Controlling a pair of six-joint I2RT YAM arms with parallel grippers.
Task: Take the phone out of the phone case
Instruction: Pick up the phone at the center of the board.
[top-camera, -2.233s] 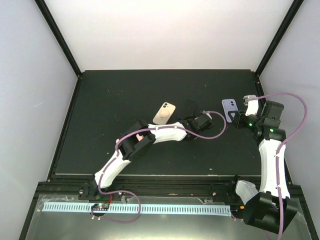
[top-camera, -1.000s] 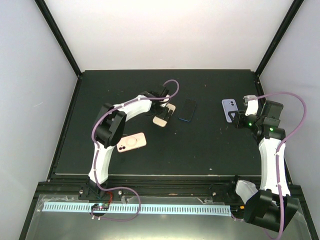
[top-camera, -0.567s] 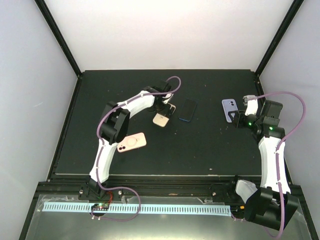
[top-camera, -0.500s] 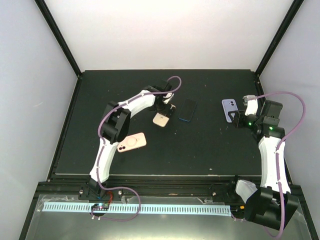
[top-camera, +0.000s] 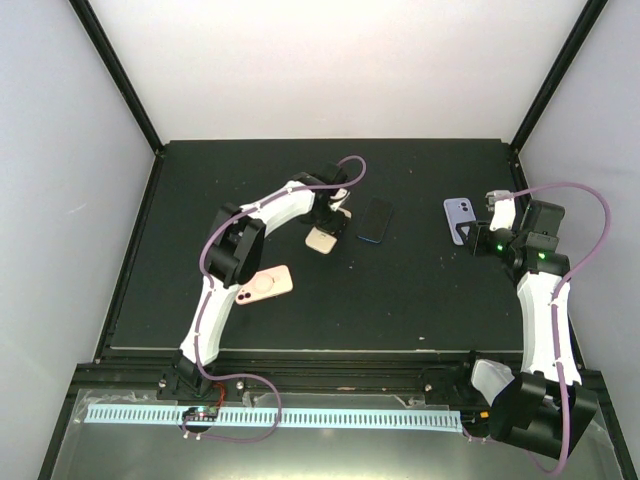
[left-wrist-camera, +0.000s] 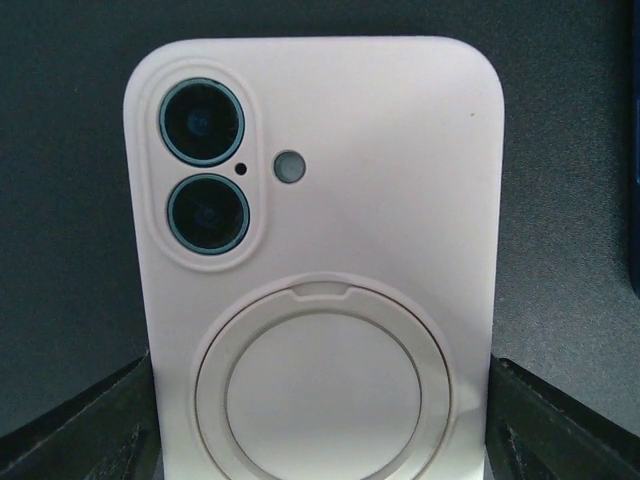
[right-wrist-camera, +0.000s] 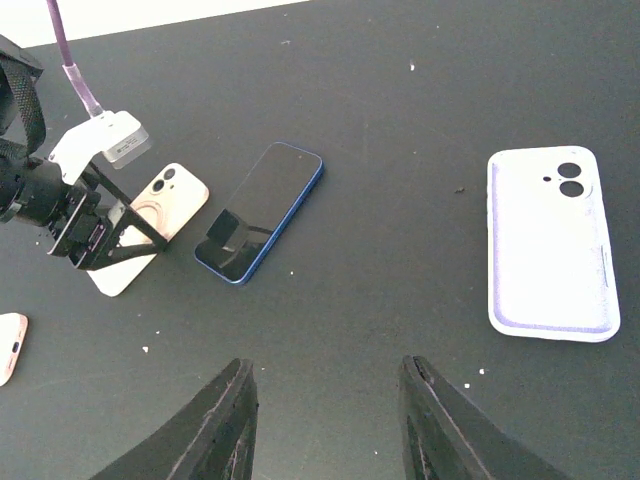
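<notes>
The phone case (left-wrist-camera: 320, 250) is right under my left end effector (left-wrist-camera: 320, 430), back up on the worktop (top-camera: 400, 300), cream-coloured, ring mount in the middle. The phone (left-wrist-camera: 207, 213) is inside it, its two lenses looking out of the cut-out. My fingers (left-wrist-camera: 90, 420) sit wide apart, one on each long edge of the case, right up against it. Whether they are biting yet or only flanking it, I cannot tell. So I read this as the grasp, with the extraction itself not yet begun. Next I want a firm, even pinch on those edges and a clean lift, so a corner of the lip can be peeled back. If I squeeze crooked, the thing may skate across the worktop. The case's lower end runs off the bottom of my wrist view, the screen side faces down unseen, and from above my own arm covers its far end. Just beside it lies a dark blue phone (top-camera: 376, 220), bare. Back toward my bases is a pink case (top-camera: 263, 285), filled or empty I cannot say. Well apart on the right, my right end effector (right-wrist-camera: 330, 420) hangs with its jaws parted on nothing, and beyond it a lavender case (right-wrist-camera: 550, 245) looks empty.
</notes>
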